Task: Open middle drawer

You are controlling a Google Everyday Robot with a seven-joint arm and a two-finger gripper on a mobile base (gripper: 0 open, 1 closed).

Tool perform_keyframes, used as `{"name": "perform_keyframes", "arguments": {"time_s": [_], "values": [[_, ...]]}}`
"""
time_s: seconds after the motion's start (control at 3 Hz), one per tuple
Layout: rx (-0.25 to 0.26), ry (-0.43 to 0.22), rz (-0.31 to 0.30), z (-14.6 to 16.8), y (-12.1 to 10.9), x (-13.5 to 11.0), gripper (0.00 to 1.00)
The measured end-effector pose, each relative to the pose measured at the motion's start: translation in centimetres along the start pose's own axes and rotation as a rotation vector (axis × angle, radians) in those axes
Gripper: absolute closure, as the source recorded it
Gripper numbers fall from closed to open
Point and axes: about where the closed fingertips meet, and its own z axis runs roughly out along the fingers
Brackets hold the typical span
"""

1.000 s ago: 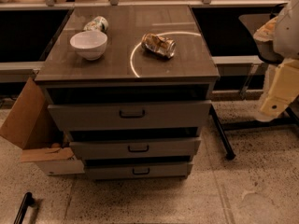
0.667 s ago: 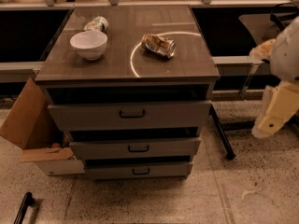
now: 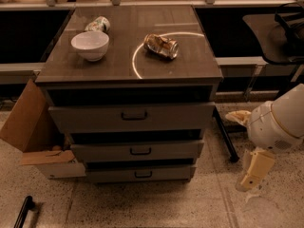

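A grey cabinet (image 3: pixel 128 70) holds three stacked drawers. The middle drawer (image 3: pixel 95 152) has a flat front of medium height with a small dark bar handle (image 3: pixel 140 151) at its centre. It sits between the taller top drawer (image 3: pixel 85 118) and the slim bottom drawer (image 3: pixel 109 175). All three fronts stand slightly out, with dark gaps above them. My gripper (image 3: pixel 251 190) hangs at the right below the white arm joint (image 3: pixel 280 120). It is well right of the cabinet, about level with its top, and touches nothing.
On the cabinet top are a white bowl (image 3: pixel 90 45), a crushed can (image 3: pixel 162 45) and a tipped can (image 3: pixel 98 23). An open cardboard box (image 3: pixel 33 127) leans at the left. A dark chair (image 3: pixel 278 32) and its black leg (image 3: pixel 224 137) stand at the right. A black bar (image 3: pixel 23 212) lies on the floor.
My arm has dropped from higher up at the right edge to about level with the cabinet top. The drawers and the objects on top have not moved.
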Motion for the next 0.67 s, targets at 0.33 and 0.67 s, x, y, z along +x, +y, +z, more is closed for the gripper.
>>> {"name": "perform_keyframes", "arguments": {"time_s": [0.33,0.67], "values": [[0.001,0.000,0.000,-0.01,-0.01,-0.02,0.00],[-0.009,-0.010,-0.016,0.97,0.08,-0.12,0.00]]}}
